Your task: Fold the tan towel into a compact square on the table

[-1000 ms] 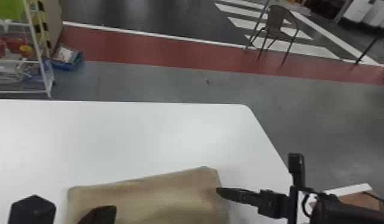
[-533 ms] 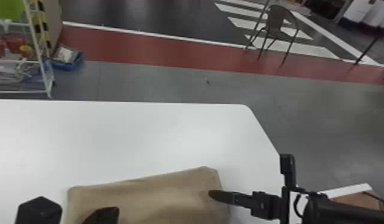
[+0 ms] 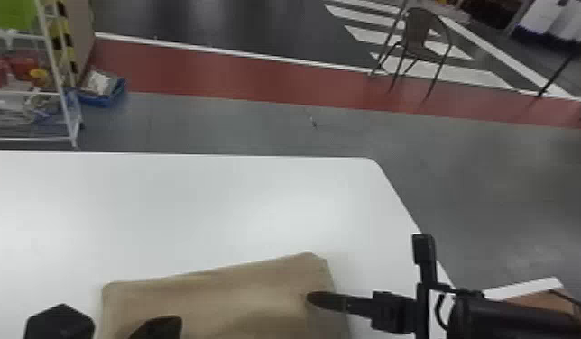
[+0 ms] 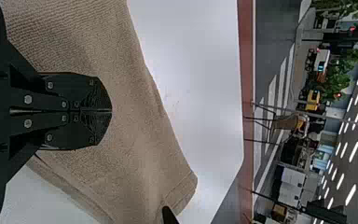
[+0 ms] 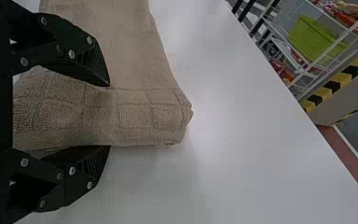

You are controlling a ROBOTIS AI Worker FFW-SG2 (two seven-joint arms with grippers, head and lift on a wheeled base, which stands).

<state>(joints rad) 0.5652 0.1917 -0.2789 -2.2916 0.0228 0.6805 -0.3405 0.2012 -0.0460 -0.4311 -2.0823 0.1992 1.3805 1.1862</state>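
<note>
- The tan towel [image 3: 213, 300] is lying folded over in part on the white table [image 3: 168, 203], and its placement and outline are matching those of the two earlier head views.
- In the right wrist view, a folded end of the towel is showing stacked layers along its edge and a pattern of woven squares.
- The right gripper [image 3: 319, 300] is reaching over the towel's right-hand edge; across the earlier head views it is advancing steadily leftward, its tip now lying farther inward over the cloth.
- In the right wrist view, the right gripper [image 5: 109, 116] is standing spread, one finger on each side of the folded end and well apart from the other.
- The left gripper [image 3: 161, 325] is hovering or resting over the left part of the towel; contact is remaining uncertain. Compared with the earliest head view, it is sitting slightly farther to the right.
- In the left wrist view, the left gripper [image 4: 110, 111] is holding its two fingers pressed together, with the towel extending around and beyond them.
- Beyond the towel, to the left, a wire shelf [image 3: 55, 67] is standing on the floor [image 3: 213, 121], with a blue tray [image 3: 104, 98] lying just beside it.
- Beyond the towel, to the right, a chair [image 3: 416, 34] is standing near a red floor strip [image 3: 258, 85].
</note>
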